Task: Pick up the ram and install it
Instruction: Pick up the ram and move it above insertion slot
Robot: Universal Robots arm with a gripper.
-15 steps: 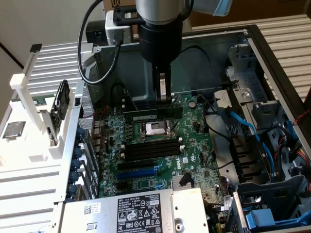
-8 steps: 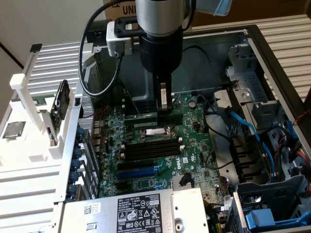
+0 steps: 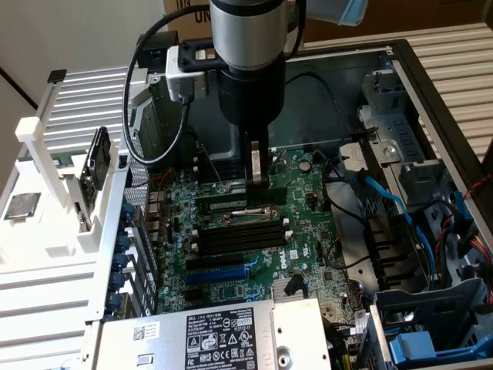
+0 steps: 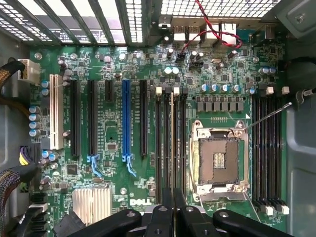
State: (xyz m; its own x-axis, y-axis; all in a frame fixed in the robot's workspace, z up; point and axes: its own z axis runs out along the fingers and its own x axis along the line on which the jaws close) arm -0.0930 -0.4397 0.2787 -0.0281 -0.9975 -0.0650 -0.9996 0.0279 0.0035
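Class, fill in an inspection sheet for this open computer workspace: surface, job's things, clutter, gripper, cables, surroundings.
Surface: green motherboard inside an open computer case.
Job's things: the ram, edge-on over the black memory slots.
Clutter: empty processor socket; white rack at the exterior view's left.
Gripper: gripper shut on the ram, above the slots.
Cables: blue cables; red and black wires.
Surroundings: cardboard box beyond the case.

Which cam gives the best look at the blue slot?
Wrist view. It looks straight down on the board, so the blue slot shows full length, lying between black slots. The exterior view also has the blue slot, but at a shallow slant, so it looks squashed.
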